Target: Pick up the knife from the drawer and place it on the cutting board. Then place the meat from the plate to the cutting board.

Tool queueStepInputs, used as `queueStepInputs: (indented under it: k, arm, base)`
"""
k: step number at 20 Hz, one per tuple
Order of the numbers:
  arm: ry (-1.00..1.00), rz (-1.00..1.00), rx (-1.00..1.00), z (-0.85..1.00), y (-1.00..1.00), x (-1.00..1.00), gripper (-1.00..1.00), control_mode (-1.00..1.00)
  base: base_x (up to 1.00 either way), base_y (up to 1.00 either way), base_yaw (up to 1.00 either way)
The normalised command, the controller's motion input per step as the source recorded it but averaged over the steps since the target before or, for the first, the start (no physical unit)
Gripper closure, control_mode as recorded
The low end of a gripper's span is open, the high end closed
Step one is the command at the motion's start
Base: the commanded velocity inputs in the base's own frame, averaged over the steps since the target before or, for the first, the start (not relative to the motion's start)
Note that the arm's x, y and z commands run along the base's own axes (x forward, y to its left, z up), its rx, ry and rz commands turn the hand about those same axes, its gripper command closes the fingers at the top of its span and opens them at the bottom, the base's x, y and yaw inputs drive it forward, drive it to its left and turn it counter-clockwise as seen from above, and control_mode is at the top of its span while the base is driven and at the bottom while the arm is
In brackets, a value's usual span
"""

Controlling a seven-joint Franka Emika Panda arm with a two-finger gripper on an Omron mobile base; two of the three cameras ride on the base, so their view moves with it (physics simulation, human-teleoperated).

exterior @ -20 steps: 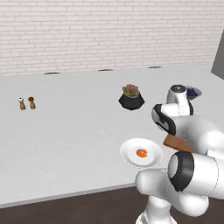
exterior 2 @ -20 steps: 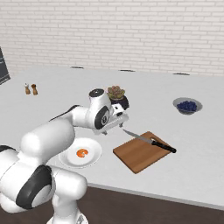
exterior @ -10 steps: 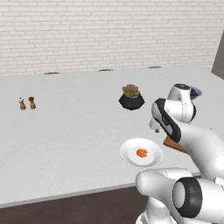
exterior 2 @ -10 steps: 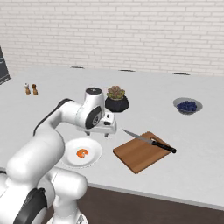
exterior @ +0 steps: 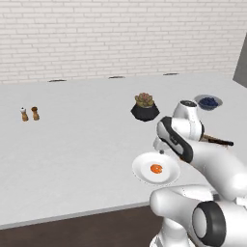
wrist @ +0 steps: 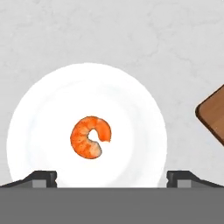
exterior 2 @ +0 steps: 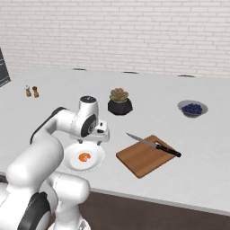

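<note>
End effector (exterior 2: 99, 136) hangs wide open and empty above the plate (wrist: 39, 109) at mid-frame, its fingertips (wrist: 41, 177) spread at the bottom corners. Meat (wrist: 89, 136) lies curled mid-plate, between and just above them. Right of the plate, the knife (exterior 2: 152, 144) rests across the board (exterior 2: 143, 157) on the tabletop (exterior 2: 197, 170).

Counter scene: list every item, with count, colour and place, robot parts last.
counter: one, pale grey, under everything
meat: one, orange-red, curled, middle of the plate
plate: one, white, near front edge
cutting board: one, orange-brown, right of the plate
knife: one, grey blade, dark handle, across the board's far side
potted plant: one, black pot, behind the plate
berry bowl: one, grey, dark blue berries, far right
shakers: two, brown, far left
gripper: one, fingers spread wide, above the plate
</note>
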Motion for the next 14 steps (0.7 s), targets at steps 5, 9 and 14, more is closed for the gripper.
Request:
queueStepInputs:
  k: [5, 9, 14]
  arm:
    - [-0.03, 0.17, -0.06, -0.33, 0.47, 0.00, -1.00, -1.00]
    - [0.00, 0.14, -0.08, -0.19, 0.43, 0.00, -1.00, -1.00]
    - [0.00, 0.09, -0.05, -0.24, 0.07, 0.00, -1.00, -1.00]
  base:
    - [0.00, 0.00, 0.00]
    - [0.00, 0.00, 0.00]
    - [0.00, 0.00, 0.00]
